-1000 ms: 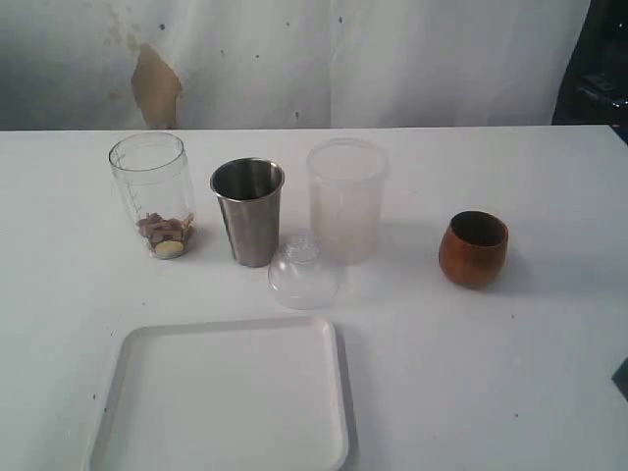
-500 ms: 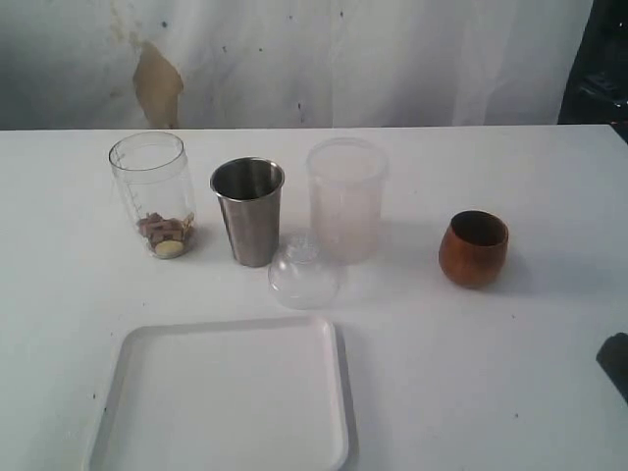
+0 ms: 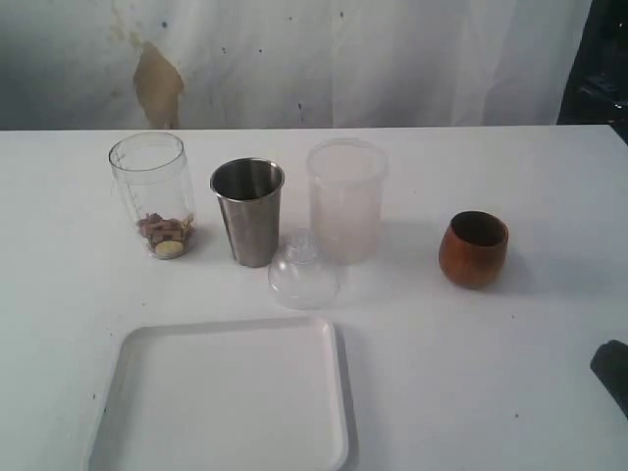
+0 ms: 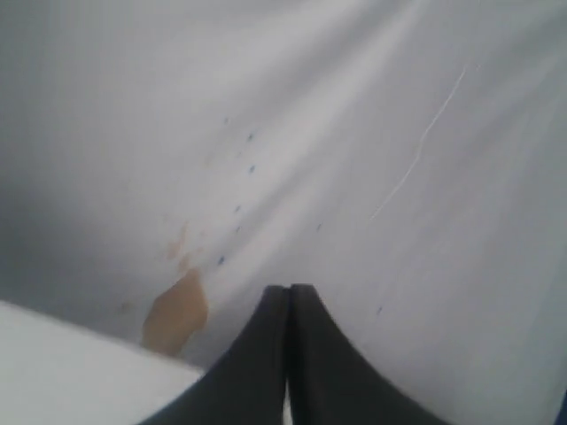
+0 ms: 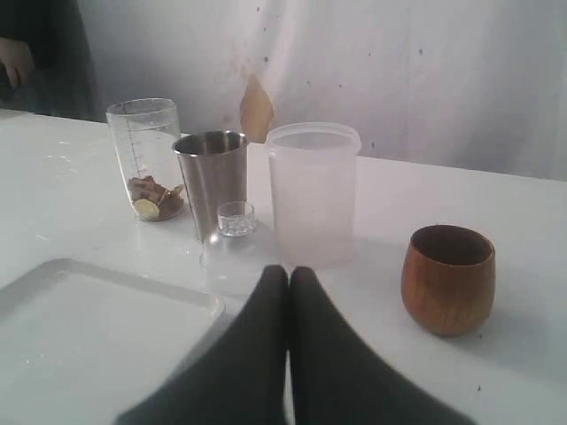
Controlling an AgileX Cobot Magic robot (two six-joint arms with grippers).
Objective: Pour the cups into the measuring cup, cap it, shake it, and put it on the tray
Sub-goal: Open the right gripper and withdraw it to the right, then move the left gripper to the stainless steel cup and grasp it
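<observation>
The clear measuring cup [image 3: 152,196] stands at the back left with brown pieces and a pale slice in its base. Right of it is the steel tumbler [image 3: 248,211]. The wooden cup [image 3: 473,248] stands apart at the right. The white tray [image 3: 226,402] lies at the front left. My right gripper [image 5: 289,270] is shut and empty, well above the table, facing the steel tumbler [image 5: 211,181] and wooden cup [image 5: 447,277]. Only its dark tip [image 3: 610,368] shows at the exterior view's right edge. My left gripper [image 4: 290,288] is shut, facing the backdrop cloth.
A frosted, wider container [image 3: 346,199] stands between the steel tumbler and the wooden cup. A clear domed lid [image 3: 302,273] lies in front of it, close to the tray's far corner. A white cloth with a brown stain [image 3: 157,83] hangs behind the table.
The dark tip of my right gripper has come further into the exterior view at the lower right edge. Nothing on the table has moved.
</observation>
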